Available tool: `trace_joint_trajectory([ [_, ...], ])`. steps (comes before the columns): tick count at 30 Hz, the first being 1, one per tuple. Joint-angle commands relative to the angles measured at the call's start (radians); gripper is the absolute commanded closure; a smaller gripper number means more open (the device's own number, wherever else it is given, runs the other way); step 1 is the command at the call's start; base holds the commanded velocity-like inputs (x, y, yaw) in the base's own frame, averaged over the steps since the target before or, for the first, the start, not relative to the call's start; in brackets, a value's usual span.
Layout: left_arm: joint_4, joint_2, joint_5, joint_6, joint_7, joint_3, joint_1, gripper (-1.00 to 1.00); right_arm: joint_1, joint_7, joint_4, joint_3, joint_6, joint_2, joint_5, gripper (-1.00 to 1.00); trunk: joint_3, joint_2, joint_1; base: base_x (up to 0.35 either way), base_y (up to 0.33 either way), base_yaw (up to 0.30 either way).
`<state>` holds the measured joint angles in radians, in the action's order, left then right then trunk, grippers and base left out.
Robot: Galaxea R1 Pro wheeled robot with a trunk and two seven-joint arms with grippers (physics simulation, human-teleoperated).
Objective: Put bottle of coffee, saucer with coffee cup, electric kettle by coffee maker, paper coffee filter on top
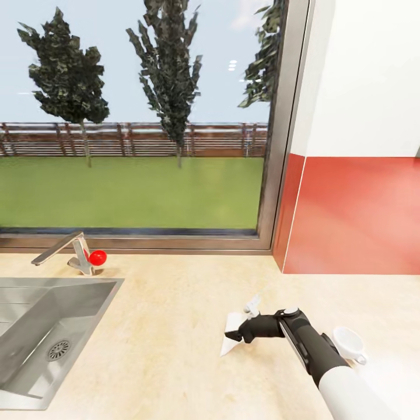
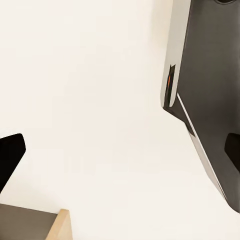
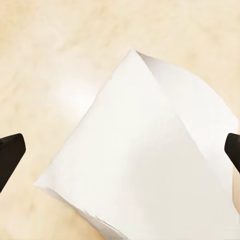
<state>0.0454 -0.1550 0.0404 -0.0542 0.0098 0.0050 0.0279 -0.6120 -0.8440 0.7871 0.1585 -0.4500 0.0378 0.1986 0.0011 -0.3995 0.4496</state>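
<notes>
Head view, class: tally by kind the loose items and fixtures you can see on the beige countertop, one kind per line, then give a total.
Paper coffee filter: 1
Coffee cup: 1
Sink: 1
Faucet: 1
Total: 4

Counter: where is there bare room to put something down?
The counter is bare between the sink and the paper filter, and along the red wall. It is crowded around the right gripper, filter and cup.
</notes>
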Motion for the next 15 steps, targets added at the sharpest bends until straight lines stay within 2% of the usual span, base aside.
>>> trace_joint_trajectory([
  [1,0.002,0.000,0.004,-0.006,0.001,0.000,0.000,-1.00,0.000,-0.005,-0.004,0.001,-0.003,0.000,0.007,-1.00,0.000,-0.001,0.000,0.000,0.000,0.000],
  [11,0.002,0.000,0.004,-0.006,0.001,0.000,0.000,-1.00,0.000,-0.004,-0.038,0.001,0.022,0.000,0.007,-1.00,0.000,-0.001,0.000,0.000,0.000,0.000],
  [12,0.002,0.000,0.004,-0.006,0.001,0.000,0.000,-1.00,0.000,-0.004,-0.039,0.001,0.024,0.000,0.007,1.00,0.000,-0.001,0.000,0.000,0.000,0.000],
  [15,0.002,0.000,0.004,-0.006,0.001,0.000,0.000,-1.00,0.000,-0.005,-0.040,0.001,0.027,0.000,0.007,1.00,0.000,-0.001,0.000,0.000,0.000,0.000],
])
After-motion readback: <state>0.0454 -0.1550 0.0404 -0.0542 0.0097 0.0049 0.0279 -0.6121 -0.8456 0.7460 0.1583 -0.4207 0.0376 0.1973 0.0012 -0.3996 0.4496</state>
